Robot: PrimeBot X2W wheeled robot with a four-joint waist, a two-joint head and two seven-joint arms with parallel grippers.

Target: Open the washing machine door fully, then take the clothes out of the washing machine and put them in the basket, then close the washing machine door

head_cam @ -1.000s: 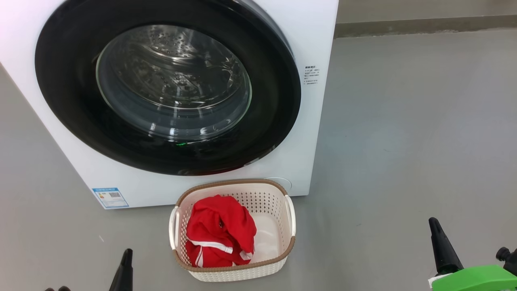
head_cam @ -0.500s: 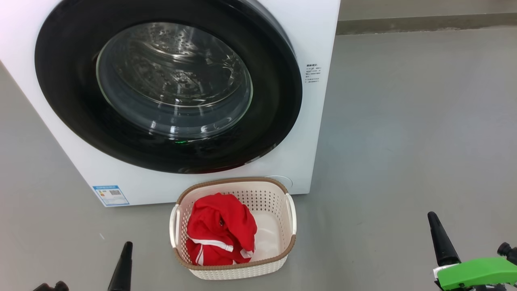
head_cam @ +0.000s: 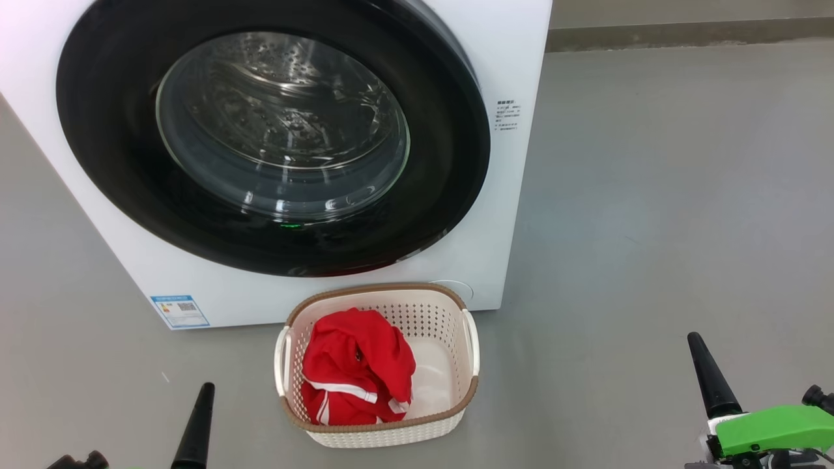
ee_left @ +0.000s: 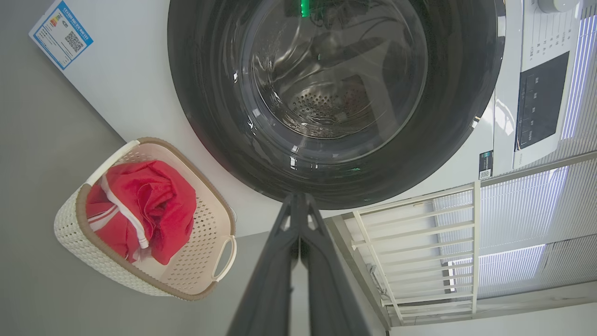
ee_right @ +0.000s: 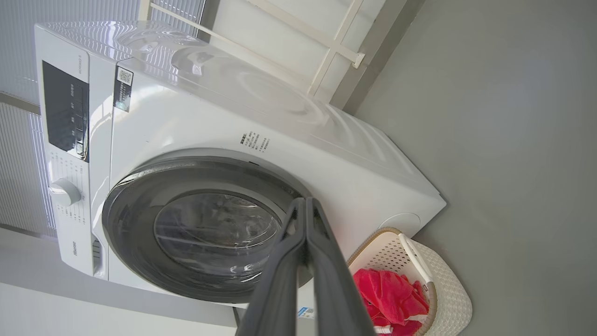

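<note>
White washing machine (head_cam: 515, 195) takes up the upper left of the head view. The washing machine door (head_cam: 117, 163) looks seated flush on the front, with no gap at the black rim in either wrist view. Through the glass I see only bare steel drum, so I judge it emptied.

The basket (head_cam: 391, 440) is parked on the floor right under the door's lower edge, just beside the front panel. My guess is it was put there to keep the drum-to-basket drop short. The clothes (head_cam: 352, 365) are heaped in its left half, below the rim; the right half shows bare bottom.

Left gripper (ee_left: 298, 200): fingers pressed together, nothing held. It sits low, left of the basket.
Right gripper (ee_right: 305, 203): also pressed together and empty, well off to the basket's right.

Both point at the machine but are well apart from the door and the clothes. This reads as a parked pose, and all three steps look done.
</note>
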